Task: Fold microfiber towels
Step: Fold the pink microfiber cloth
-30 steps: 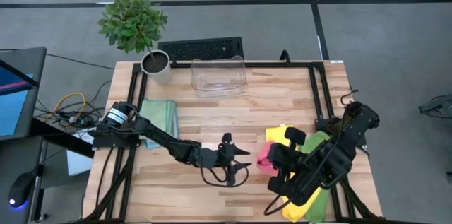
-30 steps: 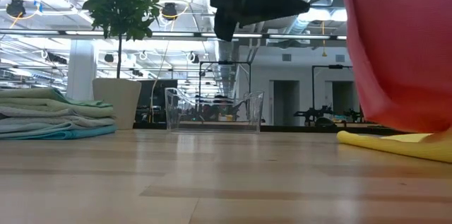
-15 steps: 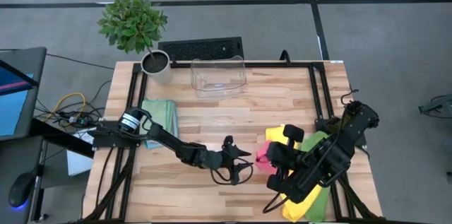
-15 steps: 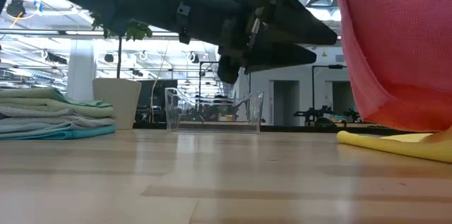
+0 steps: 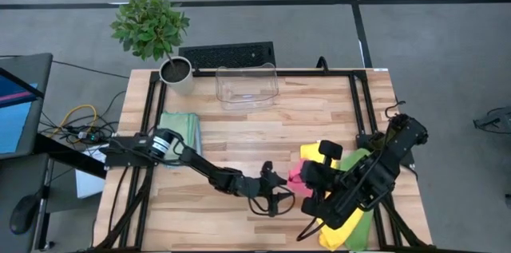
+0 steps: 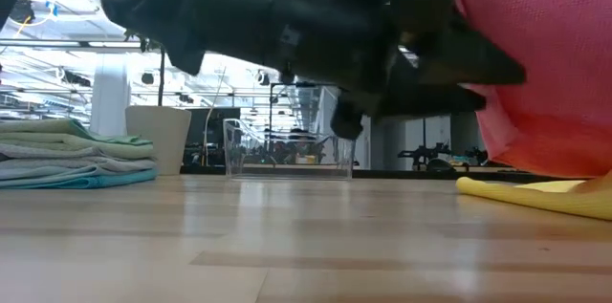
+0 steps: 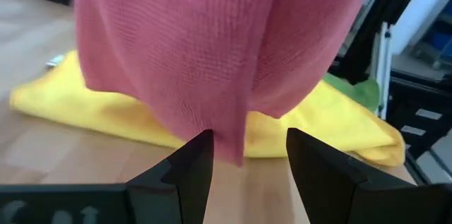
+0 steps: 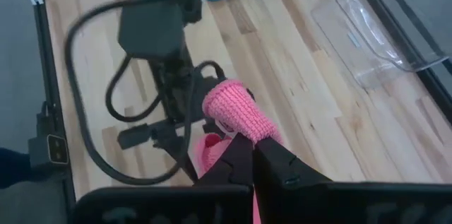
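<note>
Currently my right hand is clenched on a pinch of the soft pink microfiber towel, holding it lifted so that it hangs above the wooden slat table near the front right. My left hand is reaching across the table toward it. Its fingers stand parted on either side of the towel's lowest hanging edge, grasping nothing yet.

Just beyond the hanging pink towel, a flat yellow microfiber towel lies on the table, with a lime green microfiber towel partly under my right arm. Farther off, at the left side of the table, a stack of folded pale green and teal microfiber towels rests beside a white plant pot. A clear plastic bin stands at the far edge.

Likely faults from this position:

1. Left hand closes too low and catches only air, because the edge sits just at the fingertips.
2. Left hand takes a bunched fold, not a single corner, so the towel cannot be spread flat.
3. Both hands pull apart unevenly and the small pinch in my right hand slips.
4. Lowering early drags the pink towel over the yellow one and disturbs the pile.
</note>
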